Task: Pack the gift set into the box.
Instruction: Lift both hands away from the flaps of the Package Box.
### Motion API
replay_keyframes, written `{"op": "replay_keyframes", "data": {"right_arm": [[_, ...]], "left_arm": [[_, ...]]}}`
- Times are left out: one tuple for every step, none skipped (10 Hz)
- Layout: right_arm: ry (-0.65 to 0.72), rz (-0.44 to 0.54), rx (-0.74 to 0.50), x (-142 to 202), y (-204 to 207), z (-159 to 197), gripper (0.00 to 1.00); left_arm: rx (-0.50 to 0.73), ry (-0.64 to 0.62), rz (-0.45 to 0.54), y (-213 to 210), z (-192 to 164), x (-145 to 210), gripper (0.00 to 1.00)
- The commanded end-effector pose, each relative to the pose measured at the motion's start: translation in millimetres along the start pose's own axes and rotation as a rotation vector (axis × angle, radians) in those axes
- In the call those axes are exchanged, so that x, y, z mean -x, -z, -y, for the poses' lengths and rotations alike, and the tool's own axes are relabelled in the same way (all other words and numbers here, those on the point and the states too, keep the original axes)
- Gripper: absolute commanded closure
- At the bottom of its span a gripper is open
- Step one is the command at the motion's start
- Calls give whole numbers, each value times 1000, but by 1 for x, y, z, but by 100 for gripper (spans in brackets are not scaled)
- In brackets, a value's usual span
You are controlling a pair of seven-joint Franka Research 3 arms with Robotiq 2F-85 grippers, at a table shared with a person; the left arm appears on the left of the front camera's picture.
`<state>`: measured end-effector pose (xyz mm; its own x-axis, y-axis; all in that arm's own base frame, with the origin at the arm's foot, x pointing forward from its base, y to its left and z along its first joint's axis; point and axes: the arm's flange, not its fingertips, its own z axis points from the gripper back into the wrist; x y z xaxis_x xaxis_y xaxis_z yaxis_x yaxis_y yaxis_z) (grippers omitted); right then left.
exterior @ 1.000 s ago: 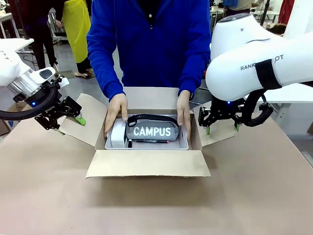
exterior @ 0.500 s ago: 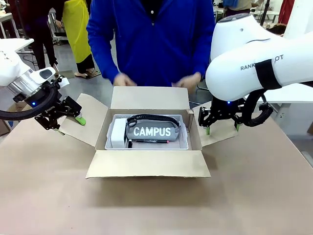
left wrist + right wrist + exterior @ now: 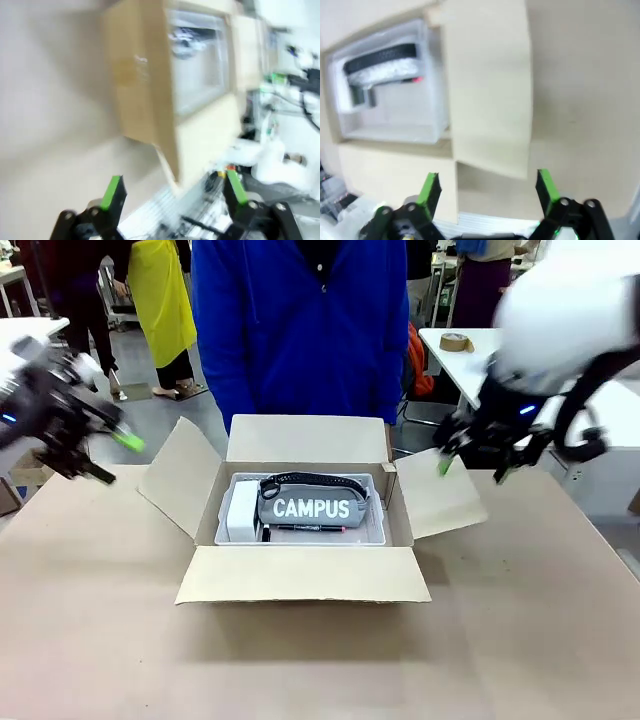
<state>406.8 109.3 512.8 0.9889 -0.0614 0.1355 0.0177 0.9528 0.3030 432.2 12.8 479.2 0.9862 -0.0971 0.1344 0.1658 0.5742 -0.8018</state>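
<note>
The box (image 3: 300, 575) is seen standing open in the middle of the brown desk (image 3: 520, 640) in the front view, all four flaps folded outward. The gift set (image 3: 305, 510) is seen lying flat on the bottom of the box, with the grey pouch (image 3: 312, 508) lettered CAMPUS facing up, the black strap (image 3: 310, 480) arched over it, the white block (image 3: 242, 510) at its left and the dark pen (image 3: 305, 528) along its near edge. A person in a blue top (image 3: 300, 330) is shown standing behind the far flap.

The left tool (image 3: 115, 458) is shown blurred above the desk, beyond the left flap and apart from it. The right tool (image 3: 472, 470) is also blurred, above the outer edge of the right flap; contact cannot be judged there.

What the front view leaves unclear is supplied by the wrist views. In the left wrist view, the left tool (image 3: 173, 185) is seen spread wide with nothing between its green pads, and the box (image 3: 145, 90) is seen from outside, heavily blurred. In the right wrist view, the right tool (image 3: 487, 185) is likewise spread wide and empty, the right flap (image 3: 490, 100) is seen from above, clear of the pads, and the gift set (image 3: 385, 75) is seen inside the box.
</note>
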Motion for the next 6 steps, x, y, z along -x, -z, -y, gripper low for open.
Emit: {"op": "replay_keyframes", "data": {"right_arm": [[-88,-77,-364,33,-25,69,0],[-85,-46,-503,44,-26,101,0],[-58,6,-620,51,-19,132,0],[-11,72,-740,60,-5,160,0],[88,157,-832,64,6,188,0],[195,234,-941,61,13,206,0]], "left_arm": [[307,-23,0,-47,-35,23,0],[433,-62,81,-64,-57,37,0],[528,-110,165,-77,-81,41,0],[594,-155,216,-90,-105,42,0],[640,-155,216,-90,-124,42,0],[606,-253,240,-86,-138,36,0]]}}
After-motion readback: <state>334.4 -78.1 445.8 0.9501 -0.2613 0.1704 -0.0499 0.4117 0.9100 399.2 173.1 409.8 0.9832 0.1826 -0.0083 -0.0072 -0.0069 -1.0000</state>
